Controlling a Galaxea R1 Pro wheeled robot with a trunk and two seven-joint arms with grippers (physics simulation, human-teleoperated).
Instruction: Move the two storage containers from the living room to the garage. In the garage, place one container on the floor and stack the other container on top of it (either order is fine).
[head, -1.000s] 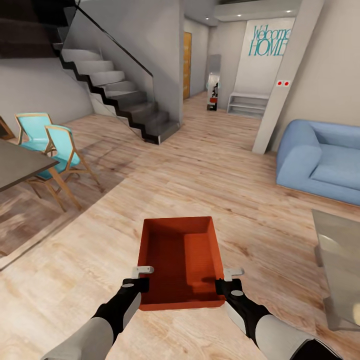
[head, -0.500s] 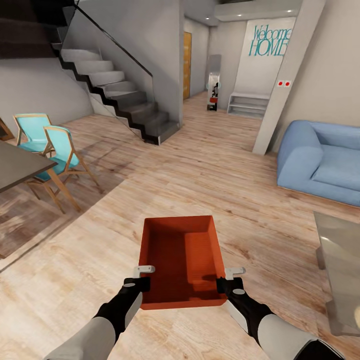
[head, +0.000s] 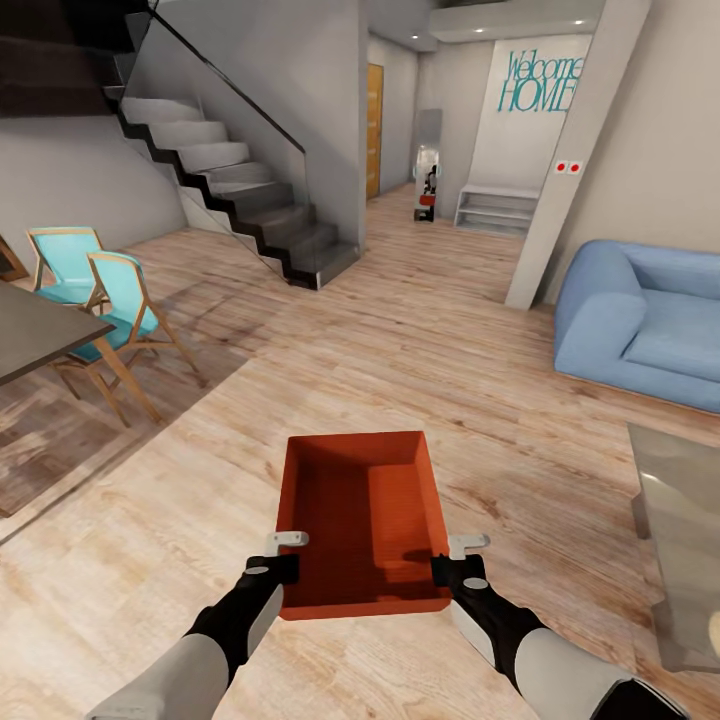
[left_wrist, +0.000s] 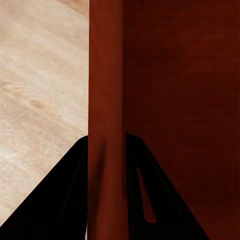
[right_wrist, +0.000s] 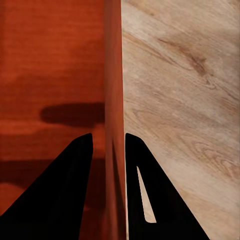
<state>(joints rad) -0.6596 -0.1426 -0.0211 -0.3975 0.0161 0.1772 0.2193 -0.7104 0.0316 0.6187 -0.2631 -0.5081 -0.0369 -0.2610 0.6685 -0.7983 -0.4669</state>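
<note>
I carry one orange-red storage container (head: 360, 520) low in front of me, above the light wood-plank floor of the living room (head: 420, 340). My left gripper (head: 280, 560) is shut on its left wall near the close corner. My right gripper (head: 447, 562) is shut on the right wall. In the left wrist view the thin orange-red wall (left_wrist: 106, 100) runs between the two dark fingers (left_wrist: 65, 200). The right wrist view has the container's right wall (right_wrist: 114, 90) pinched between its fingers (right_wrist: 70, 190) the same way. The box is empty inside.
A staircase (head: 240, 190) rises at the back left. Two blue chairs (head: 110, 300) and a dark table (head: 40, 330) stand at the left. A blue sofa (head: 640, 320) and a glass table (head: 685, 540) are on the right. A hallway (head: 420, 200) opens ahead, beside a white slanted column (head: 565, 160).
The view has hardly changed; the chairs and sofa sit in almost the same places. The container stays held the same way between both grippers.
</note>
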